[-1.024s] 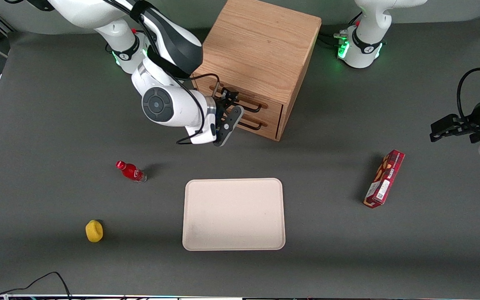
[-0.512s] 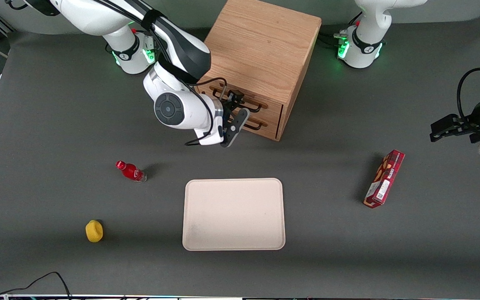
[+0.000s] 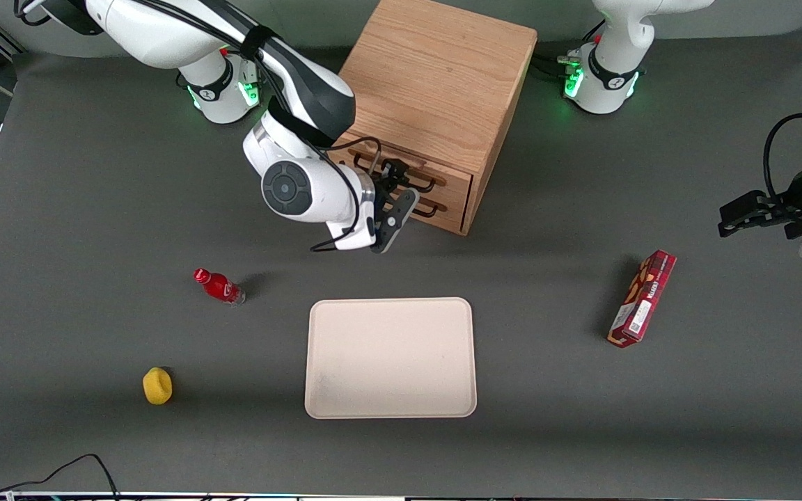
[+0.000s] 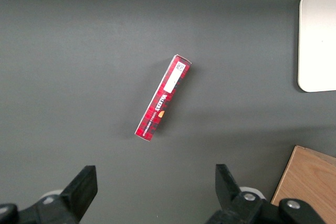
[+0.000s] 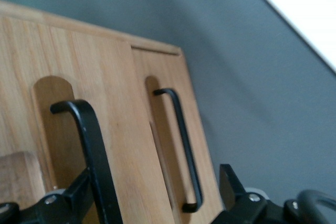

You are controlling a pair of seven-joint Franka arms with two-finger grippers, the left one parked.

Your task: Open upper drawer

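The oak cabinet (image 3: 436,76) stands with its two drawer fronts turned toward the camera's side of the table. The upper drawer (image 3: 451,179) looks shut; its black bar handle (image 3: 420,182) shows thick and close in the right wrist view (image 5: 90,145). My gripper (image 3: 401,192) is open right in front of the drawer fronts. In the wrist view the gripper (image 5: 152,203) has the upper handle just inside one finger (image 5: 68,203), and the bottom drawer's thin handle (image 5: 184,145) also lies between the fingers. Nothing is gripped.
A cream tray (image 3: 390,358) lies nearer the camera than the cabinet. A red bottle (image 3: 218,286) and a yellow object (image 3: 157,385) lie toward the working arm's end. A red box (image 3: 642,298) lies toward the parked arm's end.
My arm has come down a little, keeping the open gripper by the drawer handles. The drawers have not moved.
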